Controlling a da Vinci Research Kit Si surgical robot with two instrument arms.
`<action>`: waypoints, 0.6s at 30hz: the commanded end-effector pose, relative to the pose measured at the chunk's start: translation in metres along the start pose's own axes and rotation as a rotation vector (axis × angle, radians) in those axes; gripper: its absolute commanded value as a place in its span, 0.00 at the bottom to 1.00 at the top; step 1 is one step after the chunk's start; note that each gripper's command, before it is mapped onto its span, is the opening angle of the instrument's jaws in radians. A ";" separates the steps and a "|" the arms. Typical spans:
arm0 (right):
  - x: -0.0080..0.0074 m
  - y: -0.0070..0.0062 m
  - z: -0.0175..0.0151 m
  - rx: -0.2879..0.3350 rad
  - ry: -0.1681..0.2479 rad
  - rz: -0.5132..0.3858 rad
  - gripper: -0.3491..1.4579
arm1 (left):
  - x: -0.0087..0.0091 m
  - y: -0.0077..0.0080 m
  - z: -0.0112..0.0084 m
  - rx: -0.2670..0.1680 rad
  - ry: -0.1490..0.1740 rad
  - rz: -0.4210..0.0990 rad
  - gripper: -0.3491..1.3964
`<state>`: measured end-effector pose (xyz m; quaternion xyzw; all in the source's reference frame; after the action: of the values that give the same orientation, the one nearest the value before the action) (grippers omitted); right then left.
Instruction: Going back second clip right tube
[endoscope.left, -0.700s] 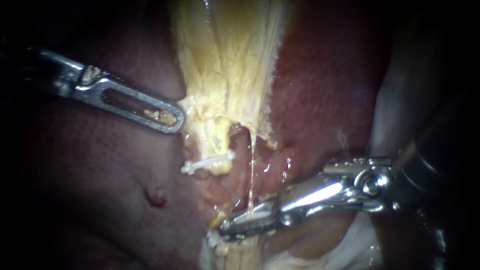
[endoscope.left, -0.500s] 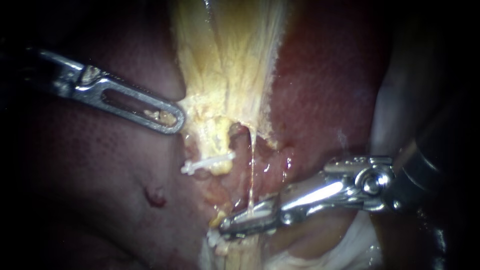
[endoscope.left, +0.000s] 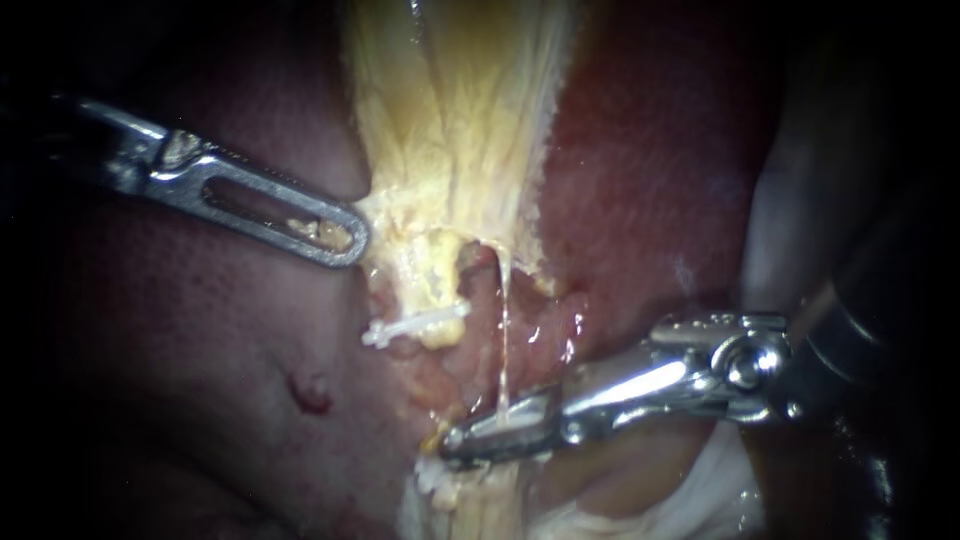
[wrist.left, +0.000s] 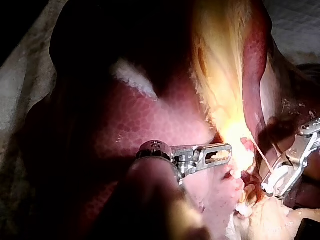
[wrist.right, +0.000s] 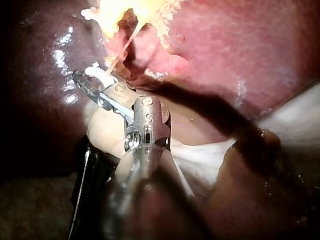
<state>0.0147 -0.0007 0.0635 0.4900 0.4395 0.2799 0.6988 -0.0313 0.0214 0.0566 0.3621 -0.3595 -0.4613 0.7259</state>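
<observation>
My right instrument (endoscope.left: 455, 445) has its claw pinching a white clip (endoscope.left: 515, 428) at the lower end of the thin right tube (endoscope.left: 503, 330). The tube runs taut down to it from the yellow tissue (endoscope.left: 450, 130). If I draw back before the claw lets go, I judge the tube could tear or the clip drag off; a sideways tug risks the same

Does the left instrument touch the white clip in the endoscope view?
No, the left instrument ends at the yellow tissue above the white clip, clearly apart from it.
</observation>
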 end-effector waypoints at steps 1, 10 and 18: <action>0.0000 0.0001 0.0001 -0.009 0.008 0.001 0.42 | 0.0000 0.0000 0.0000 0.001 0.000 0.000 0.00; 0.0001 0.0008 0.0001 -0.067 0.048 -0.106 0.46 | 0.0000 0.0000 0.0000 0.001 0.000 0.000 0.00; -0.0006 0.0025 -0.0007 -0.160 0.092 -0.261 0.47 | 0.0000 0.0000 0.0000 0.001 0.000 0.000 0.00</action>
<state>0.0136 0.0001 0.0662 0.3503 0.5099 0.2404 0.7480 -0.0313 0.0214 0.0566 0.3625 -0.3596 -0.4608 0.7259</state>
